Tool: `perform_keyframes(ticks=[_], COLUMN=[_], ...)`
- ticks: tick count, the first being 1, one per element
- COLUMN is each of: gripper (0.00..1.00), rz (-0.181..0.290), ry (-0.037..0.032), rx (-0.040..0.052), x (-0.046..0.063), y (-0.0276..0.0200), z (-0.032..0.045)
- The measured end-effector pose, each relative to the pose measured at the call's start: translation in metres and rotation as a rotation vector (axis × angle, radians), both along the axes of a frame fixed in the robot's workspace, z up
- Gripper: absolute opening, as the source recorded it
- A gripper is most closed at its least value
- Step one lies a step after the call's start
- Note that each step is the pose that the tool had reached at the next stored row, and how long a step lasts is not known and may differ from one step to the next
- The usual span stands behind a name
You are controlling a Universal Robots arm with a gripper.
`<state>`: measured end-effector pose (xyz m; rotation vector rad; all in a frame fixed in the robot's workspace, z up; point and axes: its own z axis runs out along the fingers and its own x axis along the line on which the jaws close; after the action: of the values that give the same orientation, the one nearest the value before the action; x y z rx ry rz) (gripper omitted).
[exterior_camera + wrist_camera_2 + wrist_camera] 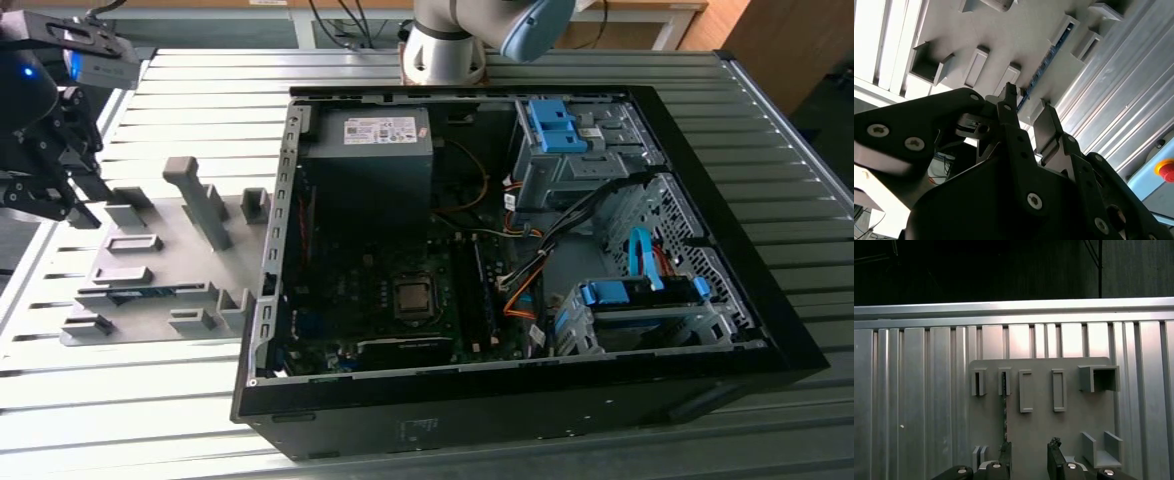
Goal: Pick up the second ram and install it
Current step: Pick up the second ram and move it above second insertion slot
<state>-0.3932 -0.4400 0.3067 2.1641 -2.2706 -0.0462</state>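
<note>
Hanging at the exterior view's left edge, the gripper sits above the far end of a grey tray that lies on the ribbed metal table, beside the open computer case. The ram stick stands on its long edge in a slot near the tray's front. Its long axis runs roughly from the exterior view's left to right, along the tray's near edge, and it is well apart from the gripper. The motherboard lies open to view inside the case. In the second wrist view, the gripper is seen from behind with its two dark fingers spread and nothing between them. Beyond them the ram stick shows as a thin blue line in its slot on the tray, running lengthwise away from the fingertips, with the table alongside. In the first wrist view, the gripper again has a clear gap between its fingers. The ram stick appears edge-on as a narrow dark strip on the tray. One end points toward one fingertip and the other toward the far rail of the table. It lines up with that finger, not with the gap.
</note>
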Motion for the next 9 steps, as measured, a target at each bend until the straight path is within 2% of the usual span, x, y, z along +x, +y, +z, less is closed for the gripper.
perform_keyframes(ticks=[5, 9], gripper=[0.42, 0.42], rz=[0.000, 0.000], ry=[0.0003, 0.0000], rx=[-0.0002, -0.0001], x=[0.0000, -0.0002], y=[0.0000, -0.0004], z=[-0.0014, -0.0074])
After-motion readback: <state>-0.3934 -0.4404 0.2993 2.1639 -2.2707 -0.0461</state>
